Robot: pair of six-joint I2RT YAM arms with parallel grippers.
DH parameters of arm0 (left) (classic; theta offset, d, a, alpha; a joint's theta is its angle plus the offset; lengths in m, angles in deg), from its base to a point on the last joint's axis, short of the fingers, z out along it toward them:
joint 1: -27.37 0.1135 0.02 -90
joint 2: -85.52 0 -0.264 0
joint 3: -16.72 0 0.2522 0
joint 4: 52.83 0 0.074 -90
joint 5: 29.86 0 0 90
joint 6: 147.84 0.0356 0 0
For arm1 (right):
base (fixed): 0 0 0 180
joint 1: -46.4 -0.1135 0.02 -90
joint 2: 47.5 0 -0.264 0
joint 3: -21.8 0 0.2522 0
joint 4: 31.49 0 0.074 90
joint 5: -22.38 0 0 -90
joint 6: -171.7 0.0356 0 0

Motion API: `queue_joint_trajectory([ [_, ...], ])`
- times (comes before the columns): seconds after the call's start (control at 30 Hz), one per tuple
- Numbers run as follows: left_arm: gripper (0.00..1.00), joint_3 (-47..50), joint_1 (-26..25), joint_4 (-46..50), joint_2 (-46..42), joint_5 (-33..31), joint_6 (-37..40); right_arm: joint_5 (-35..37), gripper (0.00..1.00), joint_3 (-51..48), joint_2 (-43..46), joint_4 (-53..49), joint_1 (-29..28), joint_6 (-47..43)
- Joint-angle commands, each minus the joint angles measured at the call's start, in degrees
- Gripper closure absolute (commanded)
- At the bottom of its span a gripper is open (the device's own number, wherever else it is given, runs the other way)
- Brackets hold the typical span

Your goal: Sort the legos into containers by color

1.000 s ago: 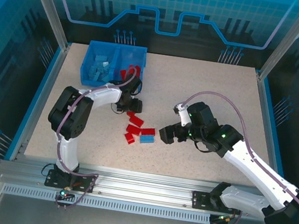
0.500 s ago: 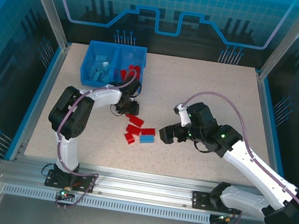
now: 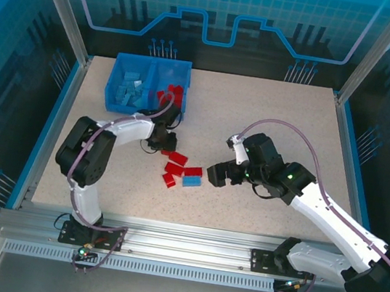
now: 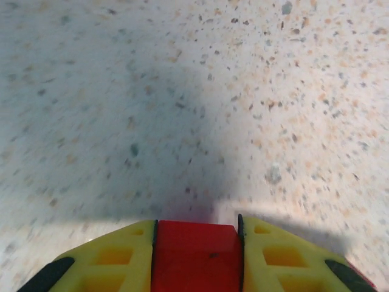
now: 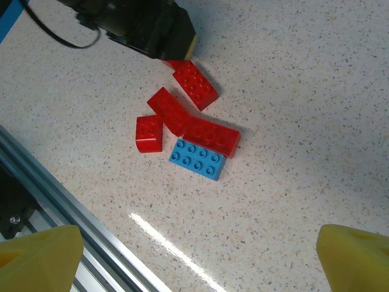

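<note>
My left gripper hovers low just left of the loose pile, shut on a red lego that is clamped between its yellow fingers. On the table lie several red legos and one blue lego, bunched together. My right gripper hangs open just right of the pile, its yellow fingertips wide apart with nothing between them. The blue bin at the back left holds light blue legos in its left compartment and red legos in its right one.
The left arm's black wrist sits at the top of the right wrist view, beside the pile. An aluminium rail runs along the table's near edge. Speckled tabletop stretches right of the bin.
My left gripper has shifted slightly left, away from the pile, with the red lego in it, and its elbow has swung outward. The right arm has barely moved.
</note>
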Motion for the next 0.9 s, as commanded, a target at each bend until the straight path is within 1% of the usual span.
queue_joint_trajectory([
  [0.0, 0.74, -1.89, -0.27, 2.21, -9.57, -4.58, -2.25, -1.02, 0.0, 2.04, 0.4, 1.01, 0.62, 1.35],
  [0.1, 0.72, -5.91, -0.18, 1.72, -11.94, -11.52, -1.21, -0.11, 0.0, 2.41, 0.43, 1.62, 0.57, 1.36],
  [0.17, 0.7, -9.64, 0.64, 0.25, -10.37, -15.79, -0.03, 0.73, 0.0, 2.49, 0.41, 1.88, 0.57, 1.46],
  [0.2, 0.7, -11.45, 1.46, -0.55, -8.86, -16.32, 0.15, 0.92, 0.0, 2.53, 0.4, 1.94, 0.57, 1.62],
  [0.33, 0.7, -20.95, 6.2, -2.48, 0.73, -14.66, -1.47, 2.09, 0.0, 2.97, 0.74, 1.31, 0.58, 2.07],
  [0.4, 0.71, -27.08, 8.13, -1.35, 6.83, -12.95, -1.78, 2.6, 0.0, 3.19, 1.42, 0.66, 0.57, 2.35],
  [0.47, 0.71, -33.11, 9.93, -0.63, 12.55, -9.9, -2.05, 3.19, 0.0, 3.11, 2.54, 0.36, 0.56, 2.6],
  [0.53, 0.68, -37.56, 11.18, -0.36, 16.76, -6.54, -2.25, 3.53, 0.0, 2.85, 3.66, 0.16, 0.65, 2.77],
  [0.57, 0.64, -39.65, 11.48, -0.2, 18.54, -5.31, -1.7, 3.72, 0.0, 2.75, 4.14, -0.06, 0.6, 2.84],
  [0.63, 0.53, -42.27, 11.67, 0.41, 20.53, -4.74, -0.9, 4.19, 0.0, 2.54, 5.03, -0.52, 0.68, 3.04],
  [0.77, 0.48, -43.41, 11.66, 0.61, 20.05, -3.86, -0.63, 5.69, 0.0, 1.71, 6.33, -1.09, 0.64, 3.13],
  [0.87, 0.44, -40.08, 11.54, -1.01, 16.08, -3.04, -1.69, 5.89, 0.0, 1.26, 6.64, -0.78, 0.67, 3.36],
])
